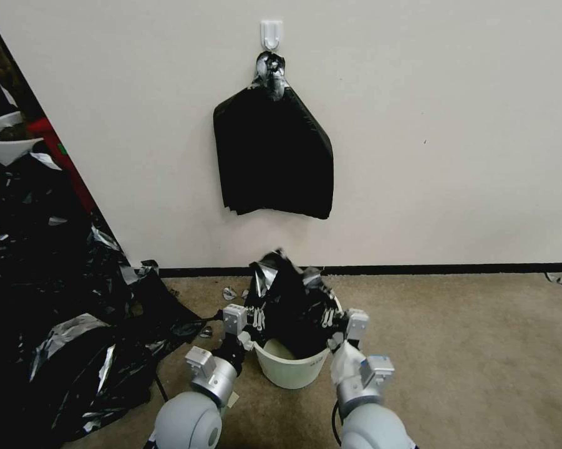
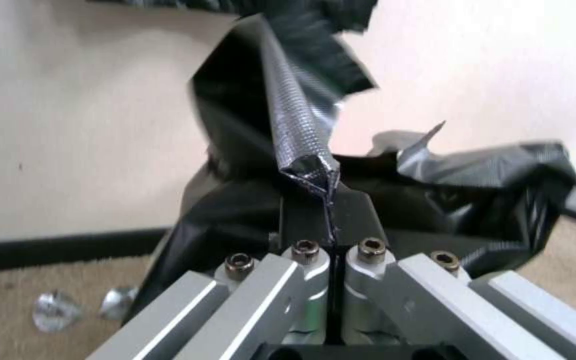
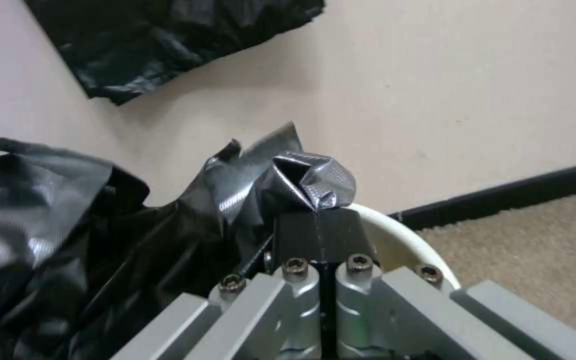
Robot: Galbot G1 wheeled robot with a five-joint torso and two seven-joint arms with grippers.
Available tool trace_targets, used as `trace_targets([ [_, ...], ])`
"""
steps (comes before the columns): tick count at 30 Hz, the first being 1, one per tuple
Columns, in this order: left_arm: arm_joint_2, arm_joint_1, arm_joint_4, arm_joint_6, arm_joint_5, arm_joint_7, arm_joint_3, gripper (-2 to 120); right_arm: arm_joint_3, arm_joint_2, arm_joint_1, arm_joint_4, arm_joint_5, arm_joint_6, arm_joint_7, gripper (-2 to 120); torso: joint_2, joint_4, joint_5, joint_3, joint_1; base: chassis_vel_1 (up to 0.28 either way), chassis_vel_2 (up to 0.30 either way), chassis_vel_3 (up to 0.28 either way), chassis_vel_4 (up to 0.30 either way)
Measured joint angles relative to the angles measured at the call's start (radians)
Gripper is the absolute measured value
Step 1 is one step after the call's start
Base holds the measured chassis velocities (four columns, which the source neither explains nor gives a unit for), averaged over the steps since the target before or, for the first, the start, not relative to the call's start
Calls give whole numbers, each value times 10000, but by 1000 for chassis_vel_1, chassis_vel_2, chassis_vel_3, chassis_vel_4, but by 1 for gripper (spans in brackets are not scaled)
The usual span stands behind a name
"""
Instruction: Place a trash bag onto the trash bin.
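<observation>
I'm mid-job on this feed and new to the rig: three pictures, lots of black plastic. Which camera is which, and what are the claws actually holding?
The wide picture is from the robot's head, looking down at its two arms. The other two are cameras on the wrists, looking along the fingers. The left gripper and the right gripper are each shut on an edge of the trash bag, held over the cream trash bin on the carpet. Up close, the left gripper and the right gripper each pinch a fold of bag. The bundle of bags on the wall hook and the heap of black plastic at the left are spares, untouched.

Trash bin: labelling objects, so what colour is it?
Cream-white, plain; the trash bin shows best in the head view.
</observation>
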Motion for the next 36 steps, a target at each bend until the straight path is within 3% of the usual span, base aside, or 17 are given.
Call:
trace_targets([
  [6, 124, 544, -623, 24, 372, -972, 226, 0, -145, -243, -106, 628, 252, -293, 1240, 0, 0, 1, -1, 0, -1, 0, 0, 0, 0],
  [8, 208, 847, -1067, 162, 647, -1947, 508, 0, -226, -479, -316, 1202, 568, -569, 1841, 0, 0, 0, 0, 0, 0, 0, 0, 0, 0],
  [9, 208, 847, -1067, 162, 647, -1947, 508, 0, -226, -479, -316, 1202, 568, -569, 1841, 0, 0, 0, 0, 0, 0, 0, 0, 0, 0],
  [11, 288, 1164, -1510, 385, 748, -3120, 946, 0, -321, -736, -583, 1757, 1030, -854, 2357, 0, 0, 0, -1, 0, 0, 0, 0, 0, 0],
  [12, 288, 1164, -1510, 385, 748, -3120, 946, 0, -321, -736, -583, 1757, 1030, -854, 2357, 0, 0, 0, -1, 0, 0, 0, 0, 0, 0],
  [14, 374, 1525, -1926, 550, 755, -4339, 1435, 0, -487, -1024, -881, 2159, 1286, -1102, 2711, 0, 0, 0, 0, 0, -1, 0, 0, 0, 0],
  [15, 419, 1657, -2017, 569, 755, -4646, 1601, 0, -550, -1133, -979, 2241, 1313, -1151, 2755, 0, 0, 0, 0, 0, -1, 0, 0, 0, 0],
  [19, 707, 2139, -2125, 572, 869, -5299, 2090, 0, -834, -1537, -1210, 2309, 1329, -1238, 2892, 0, 0, 0, 1, 0, -1, 0, 0, 0, 0],
  [21, 737, 2168, -2136, 578, 903, -5359, 2125, 0, -861, -1565, -1220, 2310, 1329, -1248, 2904, 0, 0, 0, 1, 0, -1, 0, 0, 0, 0],
  [26, 994, 2251, -2167, 496, 1221, -6237, 2264, 0, -1169, -1872, -1324, 2095, 1002, -1440, 2969, 0, 0, -12, 22, 0, -1, 0, 0, 0, 0],
  [30, 1114, 2291, -2175, 493, 1202, -6478, 2283, 0, -1292, -2007, -1247, 1868, 598, -1603, 2941, 0, 0, -11, 15, 0, -1, 0, 0, 0, 0],
  [36, 1163, 2239, -2171, 496, 950, -6291, 2287, 0, -1272, -2267, -1109, 2078, 401, -1953, 2616, 0, -1, 3, 5, 0, -1, 0, 0, 0, 0],
])
